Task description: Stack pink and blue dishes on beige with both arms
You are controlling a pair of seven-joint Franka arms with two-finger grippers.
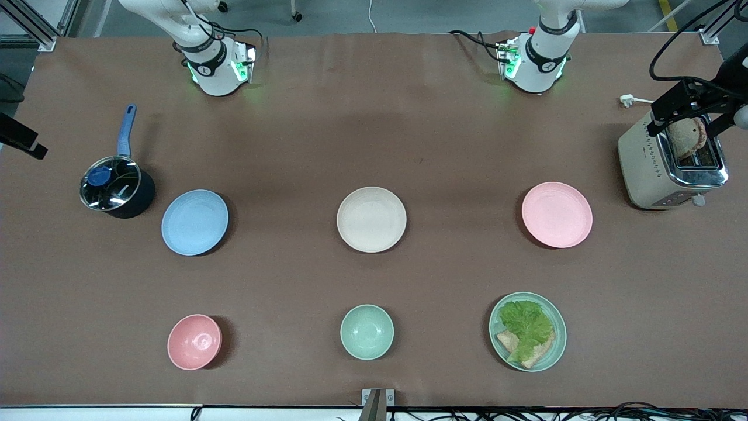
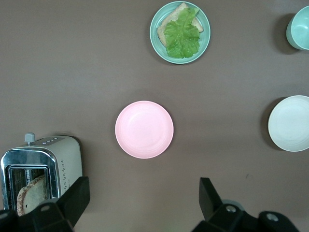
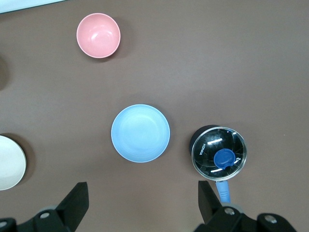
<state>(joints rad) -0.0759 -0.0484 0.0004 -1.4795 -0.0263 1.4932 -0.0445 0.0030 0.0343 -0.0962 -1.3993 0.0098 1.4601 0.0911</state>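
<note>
Nearest the front camera, a pink bowl [image 1: 194, 341], a mint-green bowl [image 1: 367, 331] and a pale green plate [image 1: 554, 353] of lettuce and bread are set in a row; none of these is wanted. Farther from the camera a second row is formed: the blue plate [image 1: 194, 222] toward the right arm's end, beside a lidded saucepan [image 1: 117, 187]; the beige plate [image 1: 371, 219] at the middle; the pink plate [image 1: 557, 214] toward the left arm's end, near a toaster [image 1: 672, 164]. Each coloured plate is thus laid within one arm's reach, the target between them; nothing is stacked yet. The left gripper [image 2: 145, 198] is held high over the pink plate, fingers spread apart and empty; the right gripper [image 3: 143, 199] is likewise poised over the blue plate, fingers apart, nothing held.
</note>
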